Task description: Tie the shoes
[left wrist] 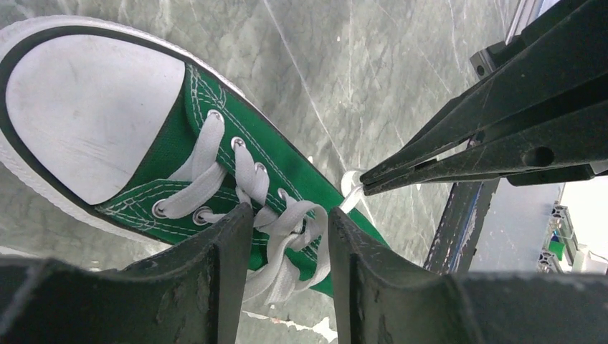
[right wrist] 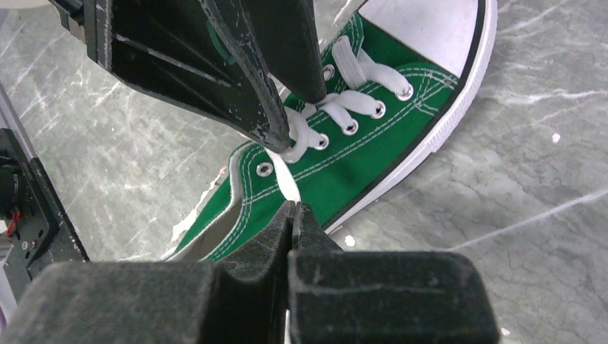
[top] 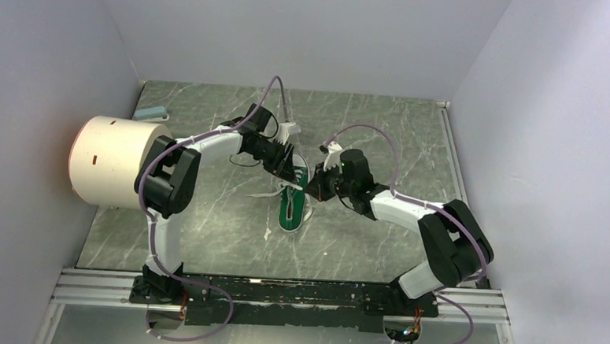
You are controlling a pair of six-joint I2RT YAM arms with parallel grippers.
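Probably a lab test booth: plain white walls, marbled tabletop, aluminium mounting rail.

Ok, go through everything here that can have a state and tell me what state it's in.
sneaker, upright on its sole, not tied
laces, threaded through the eyelets, loose, first overhand knot in, no bow
left gripper, open, fingers on either side of the laces over the tongue
right gripper, shut on the laces, pinching one strand near the top eyelets
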